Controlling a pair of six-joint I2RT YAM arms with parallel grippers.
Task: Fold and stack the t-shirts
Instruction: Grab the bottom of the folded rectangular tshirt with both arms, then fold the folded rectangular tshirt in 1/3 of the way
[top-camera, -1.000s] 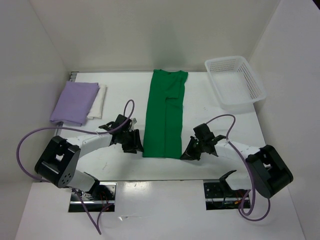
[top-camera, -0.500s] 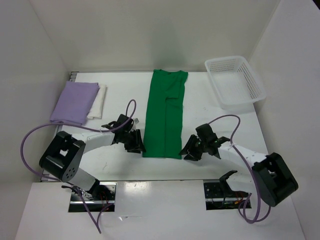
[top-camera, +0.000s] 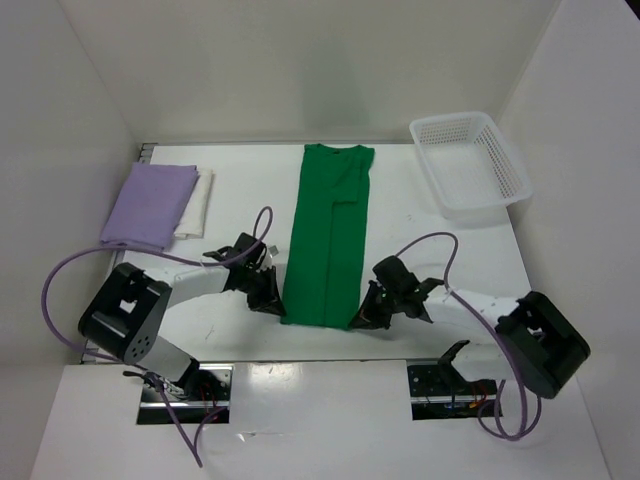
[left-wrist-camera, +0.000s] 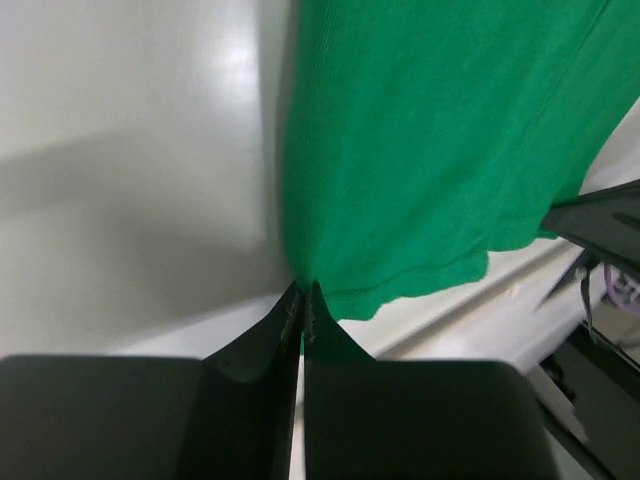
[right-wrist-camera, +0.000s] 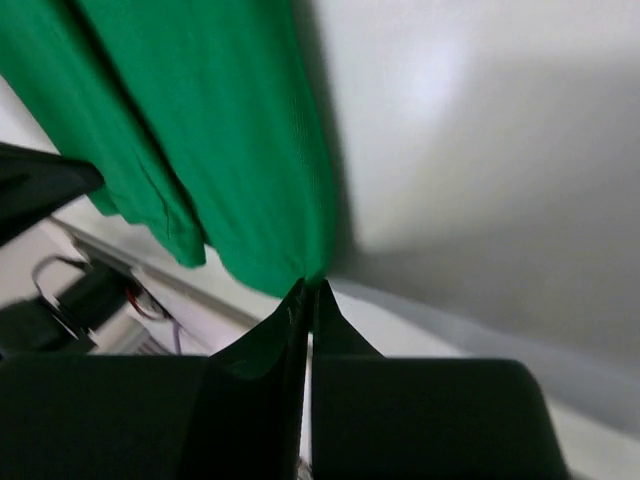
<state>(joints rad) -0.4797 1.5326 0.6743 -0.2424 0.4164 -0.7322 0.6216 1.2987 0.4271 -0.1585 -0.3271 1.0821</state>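
Note:
A bright green t-shirt (top-camera: 327, 235) lies as a long narrow strip down the middle of the table, collar at the far end. My left gripper (top-camera: 277, 307) is shut on its near left corner, the cloth pinched between the tips (left-wrist-camera: 303, 288). On the other side my right gripper (top-camera: 362, 318) is shut on the near right corner (right-wrist-camera: 310, 284). The near hem is slightly raised. A lavender t-shirt (top-camera: 150, 203) lies folded on top of a white t-shirt (top-camera: 200, 200) at the far left.
A white plastic lattice basket (top-camera: 468, 162) stands at the far right corner. White walls enclose the table on three sides. Purple cables loop from both arms over the table.
Both grippers have moved inward onto the green shirt's near corners and closed on them. The near hem has shifted slightly toward the arms.

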